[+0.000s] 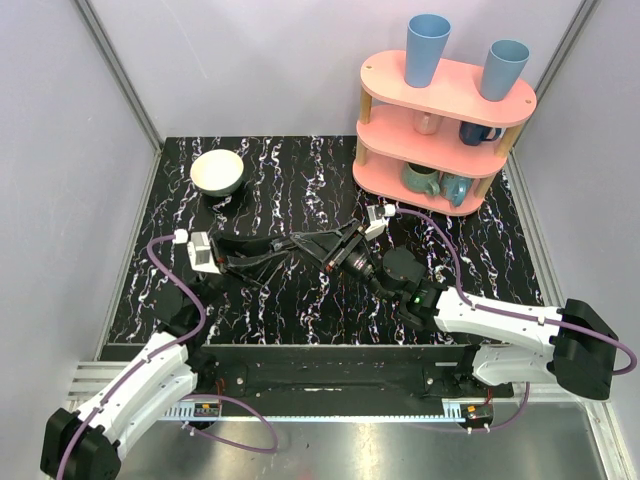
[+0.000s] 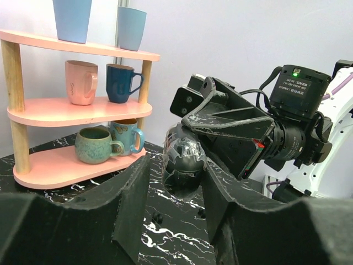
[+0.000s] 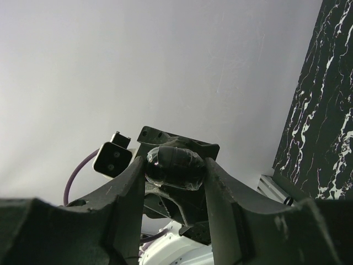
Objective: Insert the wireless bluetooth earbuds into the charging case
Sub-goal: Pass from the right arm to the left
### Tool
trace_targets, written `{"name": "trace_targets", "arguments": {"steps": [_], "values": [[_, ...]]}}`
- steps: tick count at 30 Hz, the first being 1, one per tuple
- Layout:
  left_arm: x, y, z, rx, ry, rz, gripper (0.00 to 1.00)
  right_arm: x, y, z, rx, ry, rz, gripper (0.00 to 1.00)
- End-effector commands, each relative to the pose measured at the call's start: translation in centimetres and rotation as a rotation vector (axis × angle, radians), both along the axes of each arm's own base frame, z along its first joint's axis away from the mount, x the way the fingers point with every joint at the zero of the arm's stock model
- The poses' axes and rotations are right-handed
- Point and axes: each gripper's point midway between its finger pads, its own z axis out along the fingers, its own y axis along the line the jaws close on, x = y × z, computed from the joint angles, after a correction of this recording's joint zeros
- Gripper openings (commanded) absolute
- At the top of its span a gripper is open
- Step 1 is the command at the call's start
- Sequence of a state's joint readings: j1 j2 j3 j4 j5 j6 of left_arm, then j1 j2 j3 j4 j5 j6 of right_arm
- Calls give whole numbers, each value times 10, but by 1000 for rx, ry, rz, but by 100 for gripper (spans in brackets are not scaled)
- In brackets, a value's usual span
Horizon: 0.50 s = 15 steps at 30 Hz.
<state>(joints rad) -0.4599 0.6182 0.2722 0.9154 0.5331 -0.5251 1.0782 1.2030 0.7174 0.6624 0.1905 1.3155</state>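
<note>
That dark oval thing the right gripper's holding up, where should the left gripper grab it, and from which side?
Probably the dark oval piece is best pinched across the glossy rounded bulge that sticks out beyond the right gripper, coming head-on from the side opposite it. That gripper pinches its two ends, so only this bulge is free, and the left gripper straddles it there.

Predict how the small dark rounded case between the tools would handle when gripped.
Probably slippery: the case looks glossy. Its rounded sides may let it twist or roll. Likely rigid: it shows no denting in the right tool.
</note>
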Motion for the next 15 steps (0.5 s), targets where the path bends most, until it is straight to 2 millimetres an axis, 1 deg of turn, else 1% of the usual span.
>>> {"name": "trace_targets", "arguments": {"steps": [1,11,15], "values": [[-6,1,13,-32,-55,-13,45,-2,-2,18,66,-24,3,0],[-5,-1,12,-30,-47,-19,45,-3,-3,19,71,-25,3,0],[-5,-2,10,-26,-41,-25,48,-3,-2,19,70,-25,4,0]]}}
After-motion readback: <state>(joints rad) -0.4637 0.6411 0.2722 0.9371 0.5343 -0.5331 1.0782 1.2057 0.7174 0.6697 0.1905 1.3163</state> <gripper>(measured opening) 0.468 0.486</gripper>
